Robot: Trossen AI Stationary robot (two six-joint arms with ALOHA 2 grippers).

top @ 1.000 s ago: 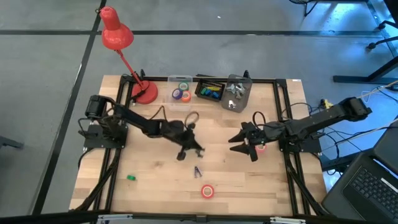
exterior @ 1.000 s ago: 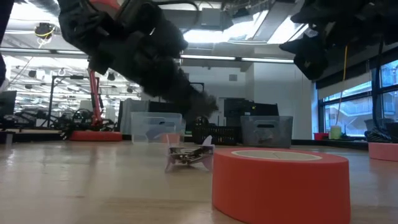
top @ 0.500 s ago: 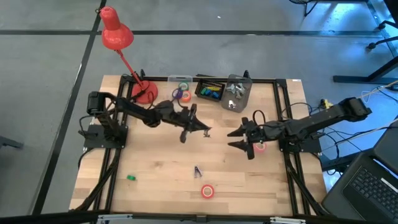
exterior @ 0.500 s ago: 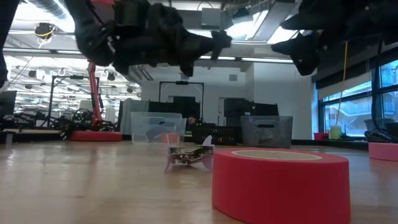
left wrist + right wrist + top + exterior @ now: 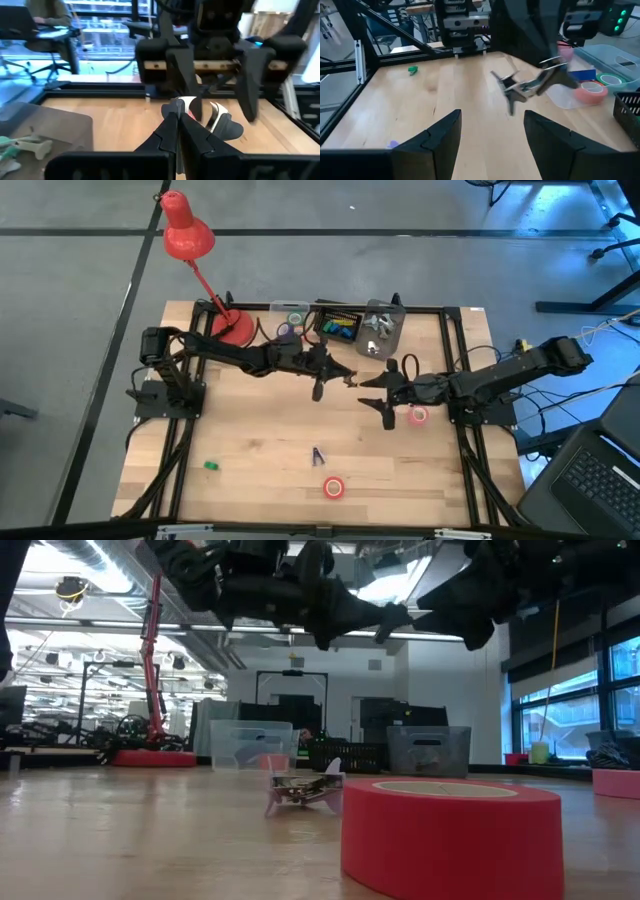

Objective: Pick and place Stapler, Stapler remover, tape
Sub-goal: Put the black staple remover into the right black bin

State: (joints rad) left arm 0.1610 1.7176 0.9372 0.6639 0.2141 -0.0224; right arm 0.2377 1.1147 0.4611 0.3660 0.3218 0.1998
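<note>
Stapler remover [image 5: 525, 90] is hanging in the air, pinched in the left gripper [image 5: 335, 376]. The fingers are sitting narrow, clamped on one end of it. Its long axis is running on from the fingertips, left to right across the table, with the free metal end pointing right toward the right gripper [image 5: 376, 402]. In the right wrist view it is tilting, not level.

The right gripper is hovering just right of it, fingers spread wide and holding nothing, facing the left gripper. The remover's tip is sitting close to the right gripper's far finger; whether they are touching, cannot tell.

Just right of the right gripper, a pink tape roll [image 5: 417, 415] is lying flat on the wooden table [image 5: 250, 440]. Nearer, around table centre, a purple stapler remover [image 5: 317, 455] is resting on the wood, and a red tape roll [image 5: 334, 487] is lying flat by the near edge. A small green block [image 5: 211, 465] is sitting near-left, well apart from everything.

Along the far edge, behind the held remover, a clear bin [image 5: 290, 320] holding tape rolls, a black tray [image 5: 337, 323] and a grey bin [image 5: 380, 328] are standing in a row. A red desk lamp [image 5: 190, 240] is standing at the far-left corner. Grey floor is surrounding the table, and a laptop [image 5: 600, 470] is showing at the right.
</note>
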